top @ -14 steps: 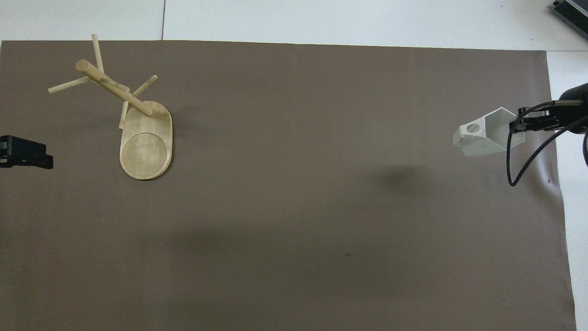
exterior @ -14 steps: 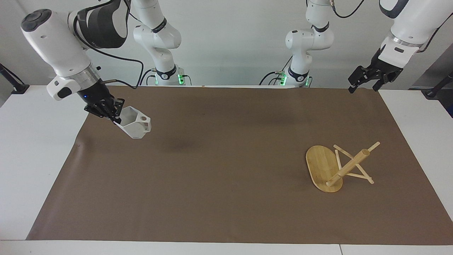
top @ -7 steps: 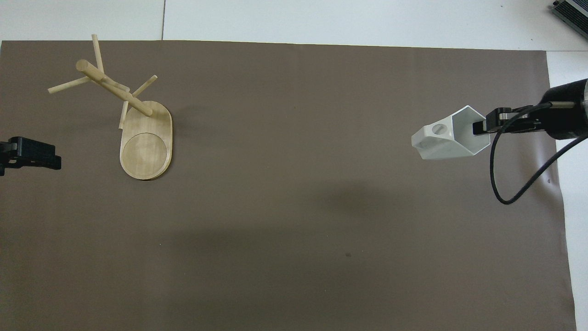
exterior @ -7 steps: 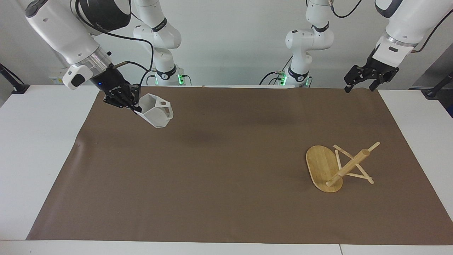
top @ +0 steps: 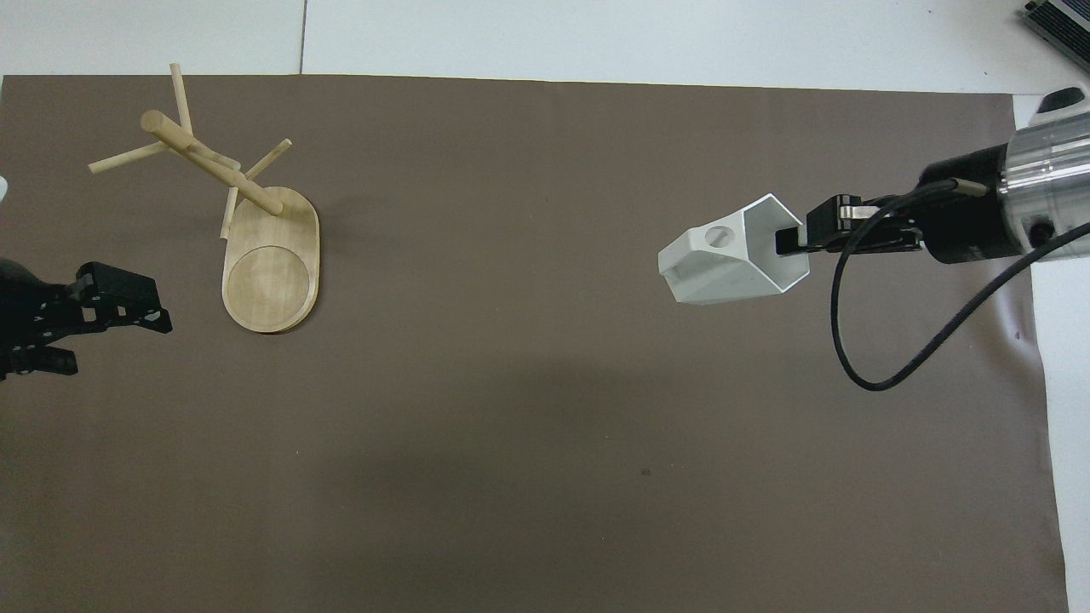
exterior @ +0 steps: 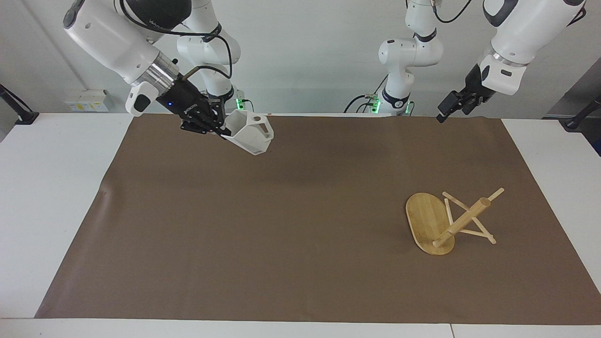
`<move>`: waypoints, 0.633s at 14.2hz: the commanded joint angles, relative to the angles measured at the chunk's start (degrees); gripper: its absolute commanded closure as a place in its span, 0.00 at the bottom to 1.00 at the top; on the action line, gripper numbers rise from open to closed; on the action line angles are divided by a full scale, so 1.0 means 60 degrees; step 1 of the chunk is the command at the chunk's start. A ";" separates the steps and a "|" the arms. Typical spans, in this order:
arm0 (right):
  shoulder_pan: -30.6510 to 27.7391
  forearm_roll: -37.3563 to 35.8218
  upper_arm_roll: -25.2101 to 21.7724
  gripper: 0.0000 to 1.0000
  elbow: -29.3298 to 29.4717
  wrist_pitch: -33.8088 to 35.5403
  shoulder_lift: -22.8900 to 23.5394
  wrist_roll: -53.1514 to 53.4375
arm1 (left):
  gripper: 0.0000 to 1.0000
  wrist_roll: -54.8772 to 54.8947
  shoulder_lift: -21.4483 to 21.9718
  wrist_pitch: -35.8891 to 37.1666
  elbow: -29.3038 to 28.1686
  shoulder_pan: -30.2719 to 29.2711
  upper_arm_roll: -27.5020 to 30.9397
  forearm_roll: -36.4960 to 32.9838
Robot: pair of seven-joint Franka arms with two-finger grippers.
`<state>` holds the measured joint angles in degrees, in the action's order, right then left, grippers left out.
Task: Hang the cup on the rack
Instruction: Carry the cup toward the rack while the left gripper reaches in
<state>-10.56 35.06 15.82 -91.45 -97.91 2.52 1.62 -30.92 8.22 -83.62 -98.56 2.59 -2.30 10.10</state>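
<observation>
The white faceted cup (exterior: 251, 134) hangs tilted in the air over the brown mat, with its handle and round hole pointing away from my right gripper (exterior: 224, 131). That gripper is shut on the cup's rim wall. In the overhead view the cup (top: 728, 264) and right gripper (top: 788, 243) are over the right arm's half of the mat. The bamboo rack (exterior: 450, 220) stands on its oval base toward the left arm's end, also in the overhead view (top: 255, 230). My left gripper (exterior: 443, 115) is open and empty in the air, beside the rack in the overhead view (top: 119, 340).
The brown mat (exterior: 281, 234) covers most of the white table (exterior: 47, 188). Its edge at the right arm's end is slightly curled. A dark device corner (top: 1060, 21) shows at the table's farthest corner.
My right gripper has carried the cup up and toward the middle of the table. My left gripper has moved in over the mat, toward the rack.
</observation>
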 commanded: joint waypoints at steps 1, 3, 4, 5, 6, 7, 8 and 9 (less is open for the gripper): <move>-0.0086 0.0484 0.0642 1.00 -0.0036 0.0016 -0.0156 0.0403 | 0.00 -0.2118 0.0388 0.0488 -0.0331 0.0081 0.0062 0.0834; -0.0043 0.1083 0.0762 1.00 -0.0197 -0.0145 -0.0258 0.0826 | 0.00 -0.3104 0.0505 0.0475 -0.0521 0.0300 -0.0041 0.1318; 0.0190 0.1231 0.0777 1.00 -0.0328 -0.0378 -0.0287 0.1002 | 0.00 -0.3616 0.0549 0.0475 -0.0638 0.0301 -0.0056 0.1596; 0.0323 0.1436 0.0777 1.00 -0.0503 -0.0569 -0.0375 0.1062 | 0.00 -0.4128 0.0651 0.0402 -0.0842 0.0287 -0.0056 0.2106; 0.0498 0.1829 0.0777 1.00 -0.0809 -0.0832 -0.0550 0.1063 | 0.00 -0.4438 0.0841 0.0271 -0.1221 0.0156 -0.0027 0.2720; 0.0688 0.2210 0.0777 1.00 -0.1190 -0.1183 -0.0725 0.1077 | 0.00 -0.4717 0.1060 0.0052 -0.1602 0.0068 -0.0012 0.3335; 0.0879 0.2475 0.0777 1.00 -0.1469 -0.1491 -0.0887 0.1077 | 0.00 -0.5343 0.1222 -0.0139 -0.1954 -0.0078 -0.0012 0.3791; 0.1040 0.2579 0.0777 1.00 -0.1675 -0.1740 -0.0975 0.1135 | 0.00 -0.6162 0.1354 -0.0431 -0.2175 -0.0138 -0.0026 0.4115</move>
<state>-5.38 47.47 20.43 -96.04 -104.73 0.52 7.55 -61.44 12.05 -82.59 -105.64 3.07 -2.61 30.48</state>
